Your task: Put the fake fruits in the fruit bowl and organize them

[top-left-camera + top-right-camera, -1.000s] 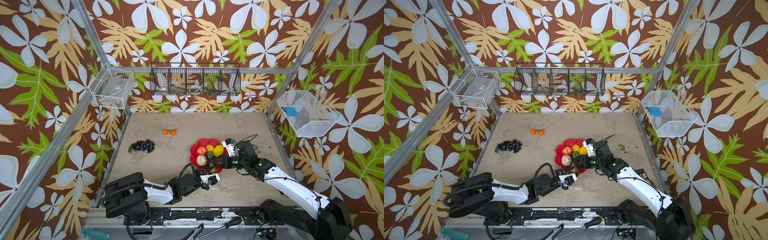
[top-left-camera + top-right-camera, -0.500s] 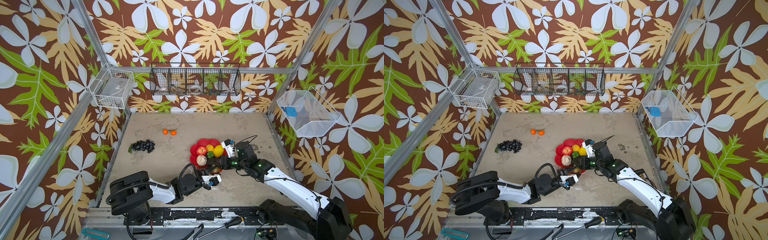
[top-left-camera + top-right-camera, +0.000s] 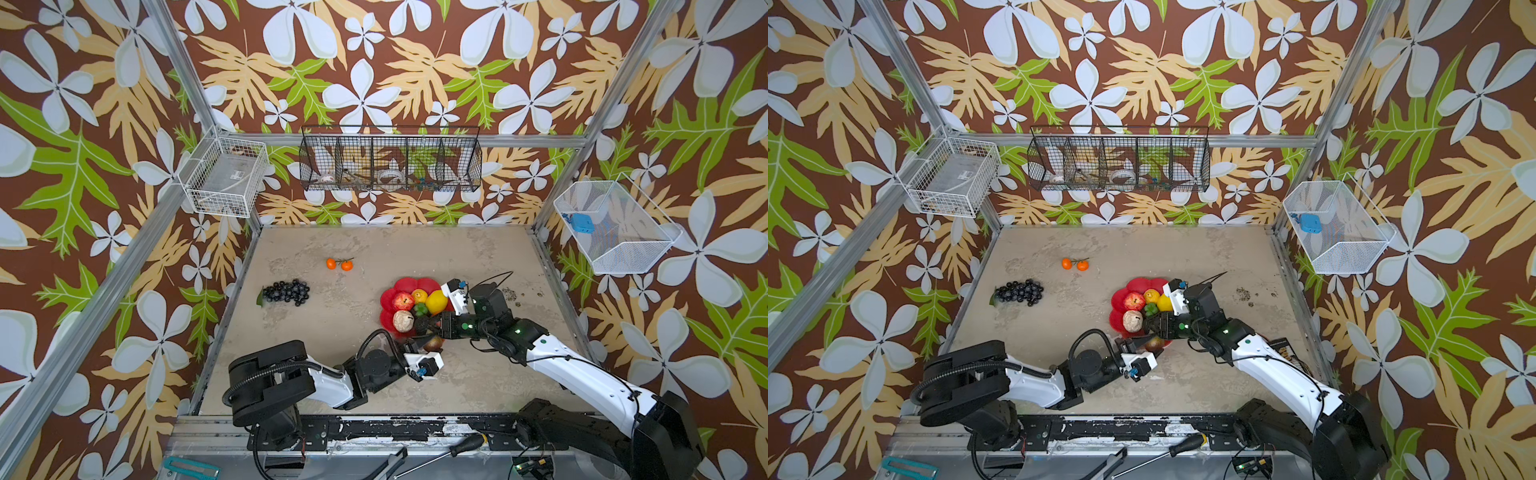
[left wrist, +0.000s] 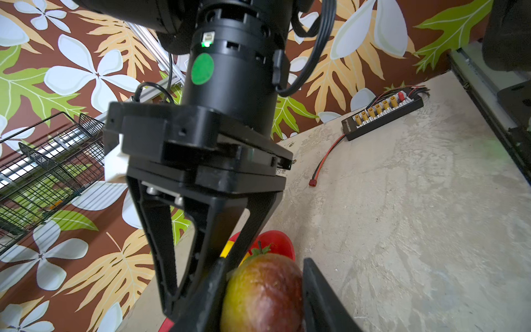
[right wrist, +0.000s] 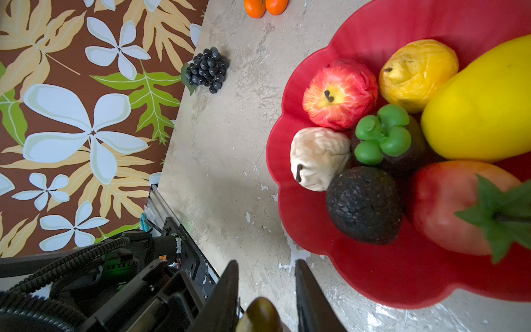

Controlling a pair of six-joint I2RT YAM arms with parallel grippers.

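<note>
Pear [image 4: 263,293] sits pinched between left jaws; right jaws flank its tip.

Bare tabletop [image 3: 345,309] between grapes [image 3: 286,292] and bowl [image 3: 387,297]

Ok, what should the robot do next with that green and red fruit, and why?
Probably close the right gripper on the green-and-red plastic fruit. Its jaws straddle the fruit's tip without pinching yet, while the left gripper holds the fruit by the glossy red flower-shaped bowl, so this looks like a handover.
</note>
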